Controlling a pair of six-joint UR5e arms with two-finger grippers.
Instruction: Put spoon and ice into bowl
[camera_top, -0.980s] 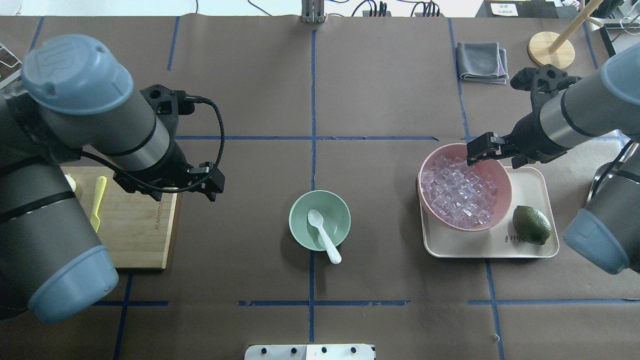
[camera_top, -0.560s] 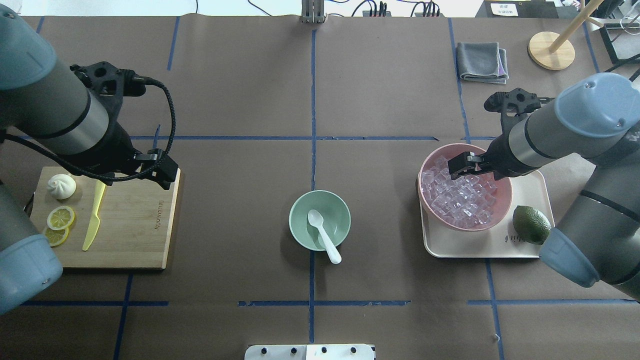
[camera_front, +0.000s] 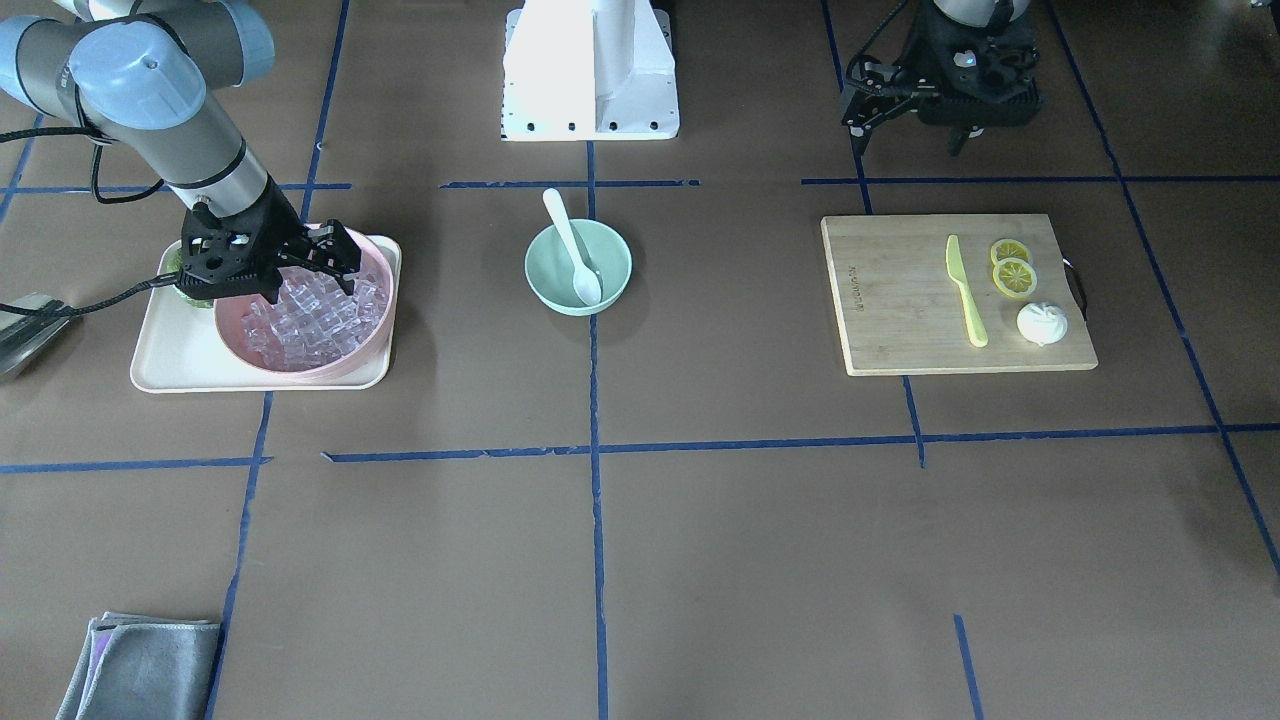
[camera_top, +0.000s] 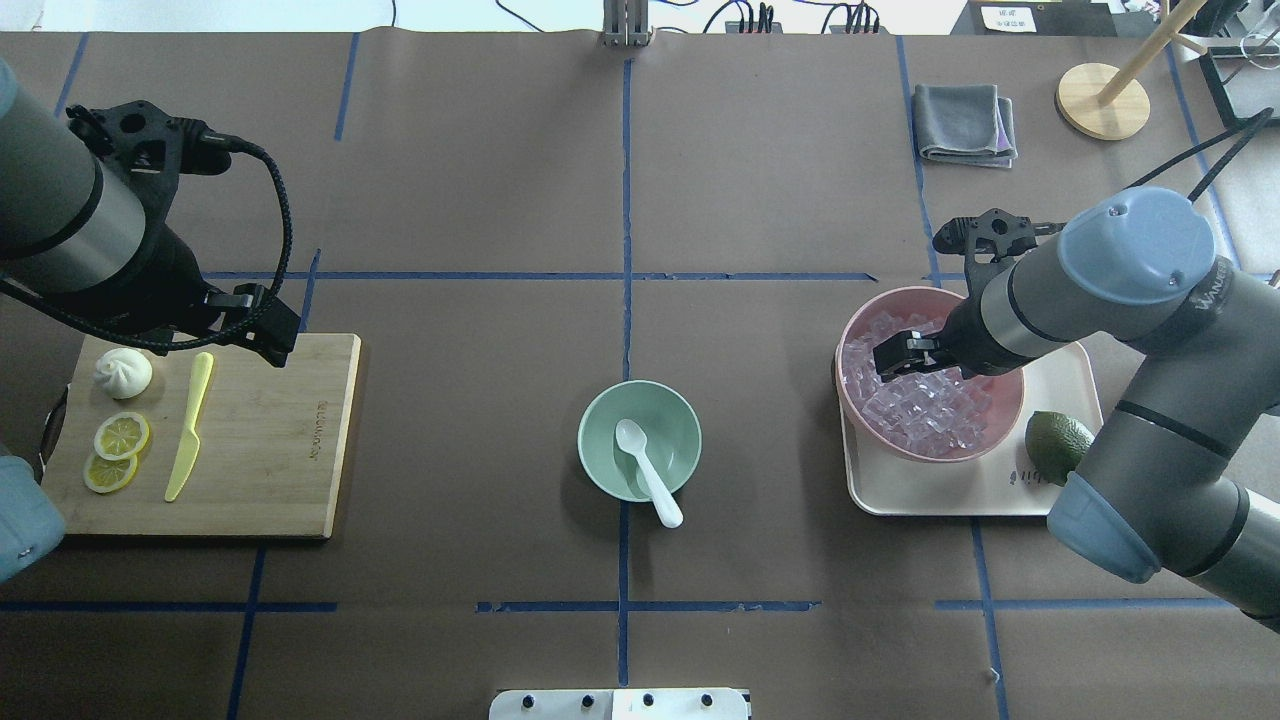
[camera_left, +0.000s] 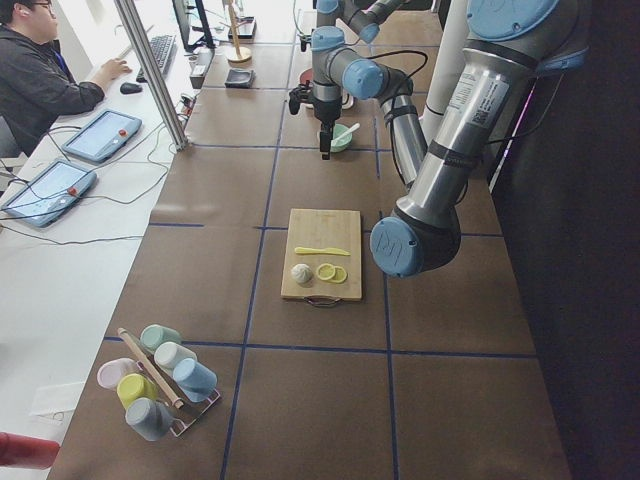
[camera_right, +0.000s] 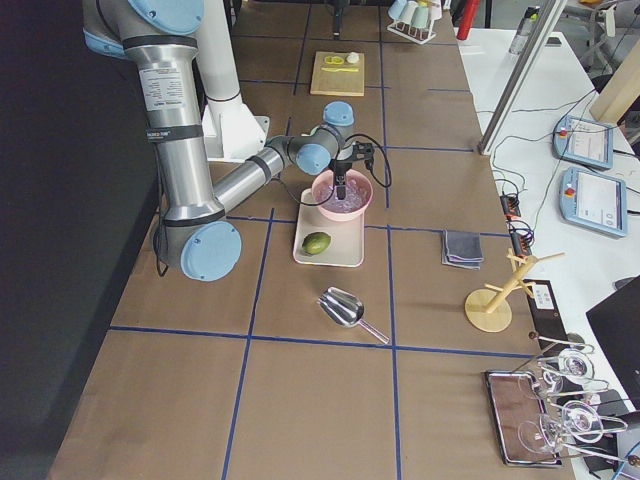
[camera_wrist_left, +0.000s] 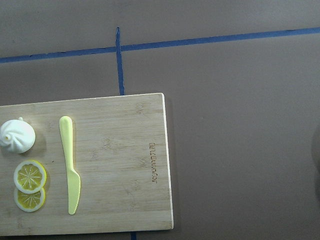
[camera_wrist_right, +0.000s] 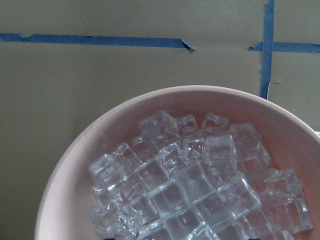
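Pink bowl (camera_top: 840, 372) on a cream tray (camera_top: 960, 496) near the table's right end is heaped with clear ice cubes (camera_top: 925, 405). The right gripper (camera_top: 893, 359) hangs low over them, jaws spread wide, empty. Mid-table, the mint-green bowl (camera_top: 600, 425) holds the white spoon (camera_top: 645, 466), its handle over the rim toward the robot's edge. The left gripper (camera_top: 268, 338), over the cutting board (camera_top: 290, 440) near the left end, is spread wide.

A: What is the surface (camera_top: 480, 180) showing?
B: It is reading as matt brown paper, with blue tape lines (camera_top: 625, 200). The cutting board (camera_top: 270, 440) is showing pale wood grain.
A: And the vessels?
B: The bowl (camera_top: 598, 425) is looking matt and smooth; the spoon (camera_top: 650, 478) is looking like smooth white plastic. The ice (camera_wrist_right: 190, 195) is appearing clear and glassy.
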